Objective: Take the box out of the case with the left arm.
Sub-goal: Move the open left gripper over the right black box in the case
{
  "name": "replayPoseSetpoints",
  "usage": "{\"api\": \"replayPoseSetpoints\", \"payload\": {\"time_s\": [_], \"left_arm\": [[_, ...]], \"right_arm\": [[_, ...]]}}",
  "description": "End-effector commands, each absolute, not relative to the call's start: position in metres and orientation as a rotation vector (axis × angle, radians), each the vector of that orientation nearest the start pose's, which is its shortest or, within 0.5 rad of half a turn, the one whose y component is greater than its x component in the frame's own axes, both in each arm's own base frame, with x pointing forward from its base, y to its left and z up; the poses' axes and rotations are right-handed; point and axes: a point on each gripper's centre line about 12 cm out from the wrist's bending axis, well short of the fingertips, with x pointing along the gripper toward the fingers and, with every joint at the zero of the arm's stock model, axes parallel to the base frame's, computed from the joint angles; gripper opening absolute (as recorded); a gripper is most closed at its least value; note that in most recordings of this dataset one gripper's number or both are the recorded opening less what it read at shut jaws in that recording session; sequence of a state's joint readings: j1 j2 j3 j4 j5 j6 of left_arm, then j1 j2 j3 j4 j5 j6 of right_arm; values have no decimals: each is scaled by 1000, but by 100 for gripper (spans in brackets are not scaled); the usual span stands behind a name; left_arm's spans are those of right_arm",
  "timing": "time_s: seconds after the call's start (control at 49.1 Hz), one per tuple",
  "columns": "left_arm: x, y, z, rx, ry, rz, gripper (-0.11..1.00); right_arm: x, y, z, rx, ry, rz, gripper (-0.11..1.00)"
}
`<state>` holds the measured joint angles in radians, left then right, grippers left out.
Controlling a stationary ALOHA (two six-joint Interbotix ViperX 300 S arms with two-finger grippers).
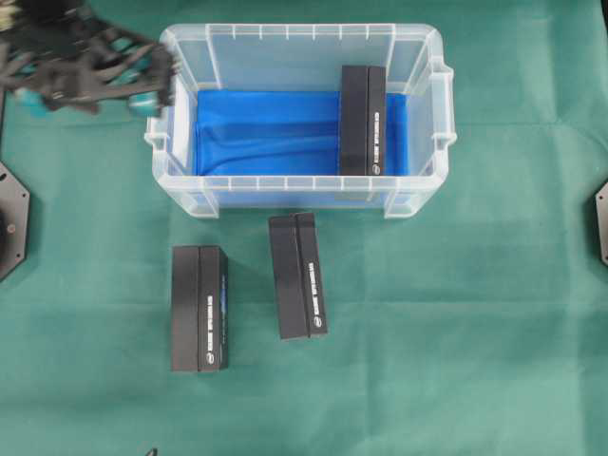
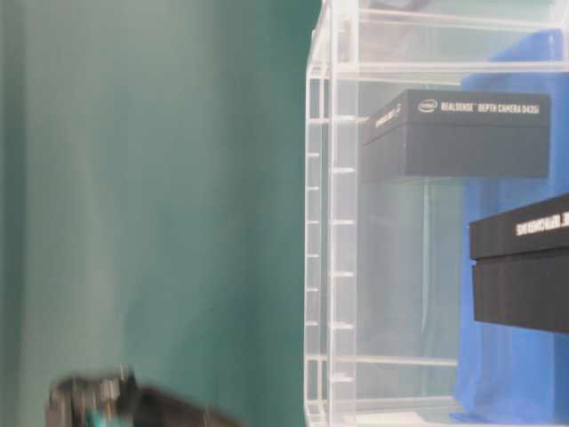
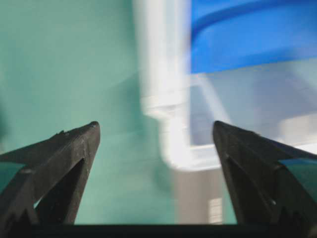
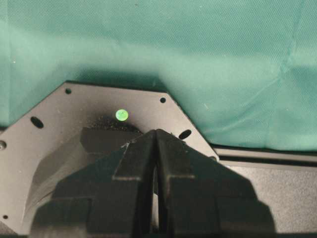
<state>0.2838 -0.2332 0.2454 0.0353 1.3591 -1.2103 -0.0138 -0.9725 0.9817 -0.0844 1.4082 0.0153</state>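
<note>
Clear plastic, ribbed rim, blue cloth on the floor: that's the case (image 1: 418, 47), and the box (image 1: 363, 121) still lies inside, at the right end on the cloth. It's a long black carton w/ a seam down the middle and small white print (Intel RealSense lettering, per the table-level view). Two similar boxes (image 1: 199, 308) lie outside on the green cloth (image 1: 494, 332), one of them close to the rim. The left gripper (image 1: 142, 85) hangs over the case's left corner, jaws spread wide, nothing between them; I'd say it's lining up to reach in. The right gripper (image 4: 156, 148) is closed, parked over its base plate, out of the way.
</note>
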Motion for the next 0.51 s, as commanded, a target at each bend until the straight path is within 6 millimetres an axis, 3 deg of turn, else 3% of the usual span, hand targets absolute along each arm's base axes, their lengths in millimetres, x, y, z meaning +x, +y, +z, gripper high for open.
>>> {"api": "replayPoseSetpoints", "payload": {"time_s": [0.0, 0.244, 0.489], "left_arm": [[329, 92, 328, -1167, 989, 1017, 93], [404, 90, 324, -1181, 953, 984, 93], [441, 94, 322, -1179, 946, 973, 93]], "right_arm": [[107, -11, 233, -44, 1396, -84, -1], [107, -11, 233, -44, 1396, -84, -1], [107, -11, 234, -44, 1395, -84, -1]]}}
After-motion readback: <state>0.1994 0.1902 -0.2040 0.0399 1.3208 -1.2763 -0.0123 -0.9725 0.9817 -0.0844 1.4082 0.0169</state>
